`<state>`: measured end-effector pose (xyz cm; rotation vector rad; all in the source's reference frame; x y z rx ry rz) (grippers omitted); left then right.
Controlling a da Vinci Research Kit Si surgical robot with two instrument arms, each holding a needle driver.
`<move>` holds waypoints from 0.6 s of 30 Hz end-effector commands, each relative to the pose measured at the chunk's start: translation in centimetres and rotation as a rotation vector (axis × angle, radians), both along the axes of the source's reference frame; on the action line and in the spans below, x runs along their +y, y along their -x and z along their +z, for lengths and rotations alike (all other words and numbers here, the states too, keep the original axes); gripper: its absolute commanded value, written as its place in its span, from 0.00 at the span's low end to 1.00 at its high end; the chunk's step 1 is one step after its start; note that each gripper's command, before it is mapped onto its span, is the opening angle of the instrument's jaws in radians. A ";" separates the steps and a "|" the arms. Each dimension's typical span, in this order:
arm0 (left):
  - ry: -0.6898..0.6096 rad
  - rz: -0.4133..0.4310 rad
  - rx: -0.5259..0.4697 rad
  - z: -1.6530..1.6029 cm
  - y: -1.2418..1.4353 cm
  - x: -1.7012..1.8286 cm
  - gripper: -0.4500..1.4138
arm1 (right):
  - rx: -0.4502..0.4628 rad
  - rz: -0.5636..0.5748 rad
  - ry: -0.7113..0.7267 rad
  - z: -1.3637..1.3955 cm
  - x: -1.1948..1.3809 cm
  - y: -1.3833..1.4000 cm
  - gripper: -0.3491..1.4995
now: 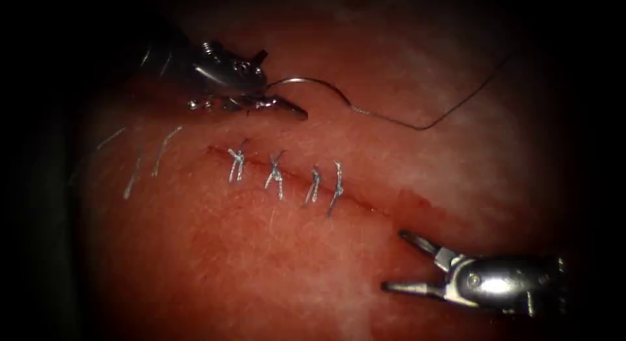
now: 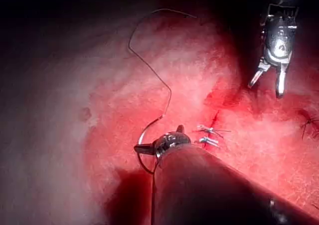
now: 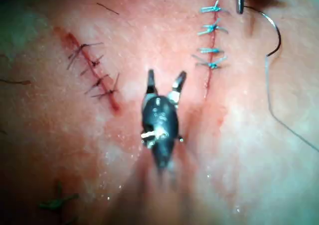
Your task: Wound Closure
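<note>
While four stitches [image 1: 283,175] cross the cut [image 1: 365,204], its right end gapes; left tool [image 1: 287,106] open by the needle [image 1: 313,83] above it, right tool [image 1: 407,263] spread, empty.

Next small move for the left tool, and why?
Probably bring the open jaws onto the needle, free of the tissue and not yet gripped by the left tool, to carry it toward the cut, whose stretch right of the four stitches looks unstitched; the right tool is open, holding nothing.
</note>
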<state>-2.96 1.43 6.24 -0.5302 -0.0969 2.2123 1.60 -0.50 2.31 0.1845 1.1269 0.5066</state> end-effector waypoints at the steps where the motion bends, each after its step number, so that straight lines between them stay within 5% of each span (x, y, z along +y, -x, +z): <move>1: -0.015 0.012 0.019 0.10 0.08 -0.09 0.65 | 0.002 -0.003 -0.009 0.05 -0.20 -0.06 0.56; 18: -0.101 0.144 0.142 0.67 -0.15 -0.09 0.64 | -0.004 -0.004 -0.016 0.06 -0.22 -0.11 0.61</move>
